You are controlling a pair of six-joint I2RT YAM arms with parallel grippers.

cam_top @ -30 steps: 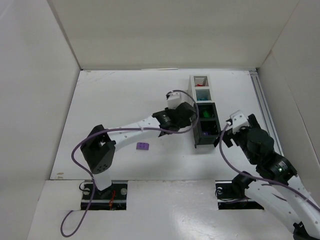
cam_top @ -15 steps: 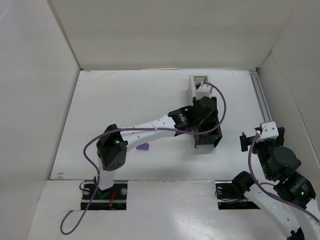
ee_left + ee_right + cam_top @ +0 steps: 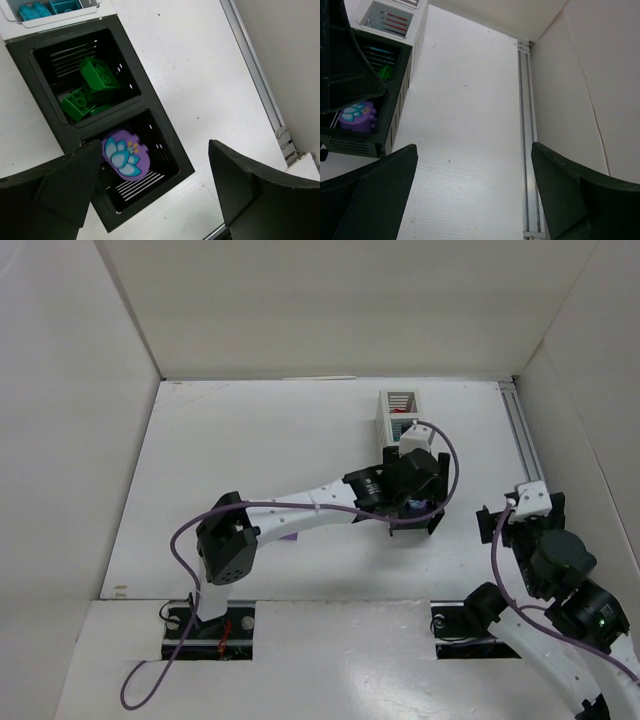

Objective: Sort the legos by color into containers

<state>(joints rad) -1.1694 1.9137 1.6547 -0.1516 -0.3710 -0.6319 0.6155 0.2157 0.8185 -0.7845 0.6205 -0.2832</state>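
The containers (image 3: 399, 412) stand in a row at mid-right; the two black ones are mostly hidden under my left arm. In the left wrist view, my open left gripper (image 3: 150, 192) hovers over the nearest black bin (image 3: 172, 172). A purple lego (image 3: 123, 155) printed with a cyan flower lies free inside that bin, close to my left finger. Green legos (image 3: 92, 85) fill the other black bin, and cyan legos (image 3: 45, 7) sit in the white bin beyond. My right gripper (image 3: 520, 515) stands open over bare table to the right of the row, with nothing in it.
A metal rail (image 3: 527, 125) runs along the right wall (image 3: 590, 90). The right wrist view shows the row at its left edge, with the purple lego (image 3: 356, 116) in the end bin and red (image 3: 395, 21) in the far white bin. A small purple lego (image 3: 290, 536) peeks out under my left arm.
My left arm swung over the black bins, then its gripper opened and let the purple lego go into the nearest one. My right arm drew back to the right.
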